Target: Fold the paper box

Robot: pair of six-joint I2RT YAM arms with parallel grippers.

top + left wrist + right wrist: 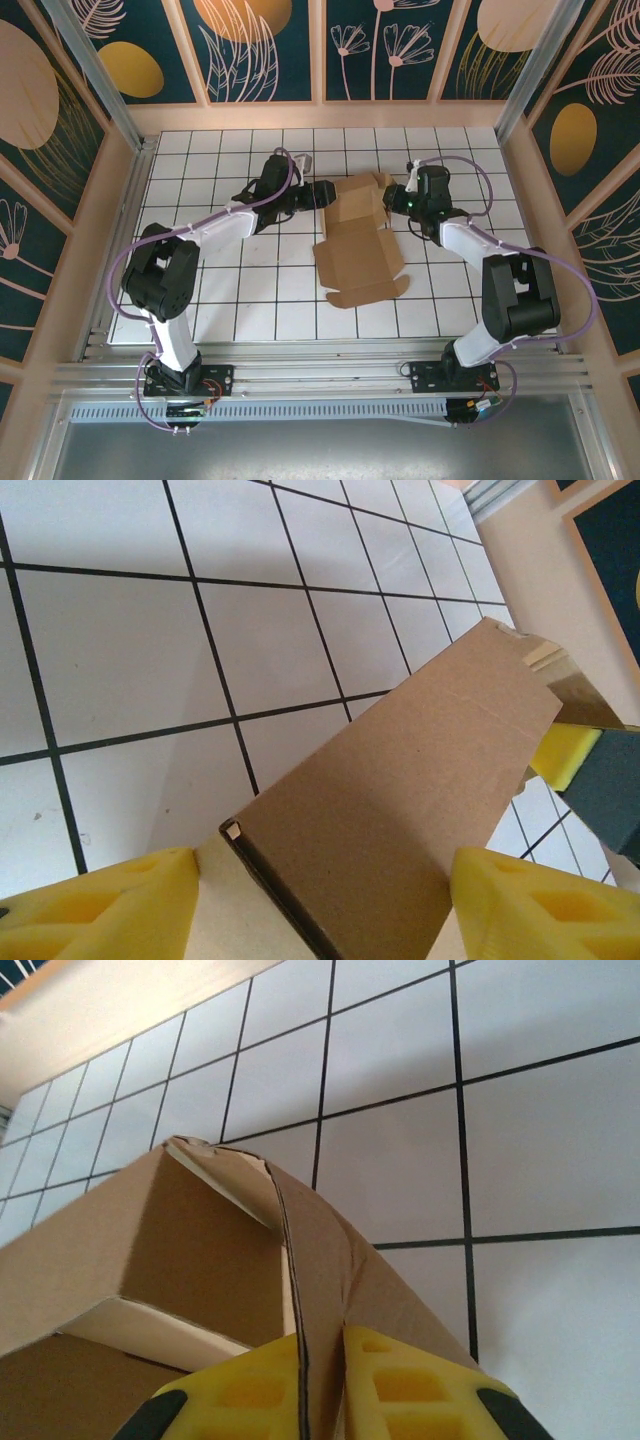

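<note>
**Paper box: setting the far walls with two arms**

**Top external view.** The paper box lies partly formed at the middle of the desk, toward the far side. Its flat panel reaches toward the near edge, and its raised walls stand at the far end. The left gripper meets the far-left wall. The right gripper meets the far-right wall. Treat the step as a two-point job: one arm anchors, the other forms.

**Left wrist view.** The left gripper stands wide open, with one yellow finger on either side of a brown panel that runs away from the camera. No clamping is evident. A yellow pad of the right gripper shows at the panel's far end. Before closing or pushing, centre the panel between the fingers. Apply force close to the crease rather than at the free edge, so that the board hinges instead of buckling.

**Right wrist view.** The right gripper is almost fully closed and pinches a thin cardboard wall edge-on between its pads. Above the pinch the wall bows, and a small flap curls at the top corner. Use this pinch as the anchor. Avoid pulling outward, which would probably deepen the bow, and guide the curled flap inside the wall.
</note>
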